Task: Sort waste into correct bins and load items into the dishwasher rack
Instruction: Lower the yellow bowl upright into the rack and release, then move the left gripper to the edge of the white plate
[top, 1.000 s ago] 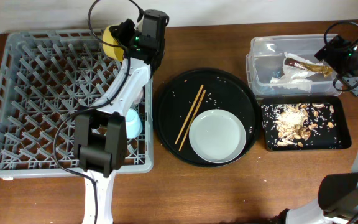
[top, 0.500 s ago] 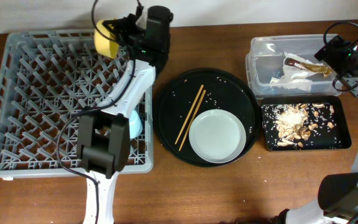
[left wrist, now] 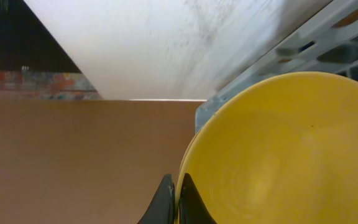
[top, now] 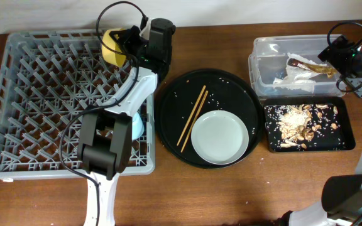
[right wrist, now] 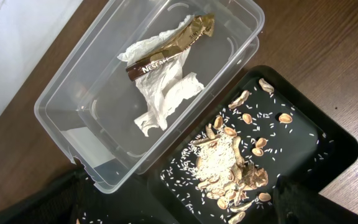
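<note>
Entry: loading step, bowl placement.

The left claw [top: 126,43] is seen clamped on the rim of the yellow bowl [top: 112,45]; in the left wrist view the two tips are pinched together on the bowl's edge. The bowl is held at the far right corner of the dishwasher rack [top: 43,94], its hollow turned towards the wrist camera. Contact with the pegs cannot be confirmed.

The right claw [top: 332,55] is parked over the clear tub [top: 263,44]. Its fingers are wide open.

Waste is judged as sorted. A white napkin [right wrist: 166,93] and the snack wrapper [right wrist: 173,46] are noted in the tub, and the food scraps [right wrist: 229,162] in the rectangular black tray [right wrist: 328,134].

A light blue cup [top: 135,123] is already seated in the rack, half hidden by the arm. The pink cup is not located. The plate [top: 220,137] and chopsticks [top: 192,115] are left on the round black tray [top: 168,107].

Next move, as judged: the bowl needs to be lowered between peg rows and released only once it is propped. The plate and chopsticks are then to be fetched.
</note>
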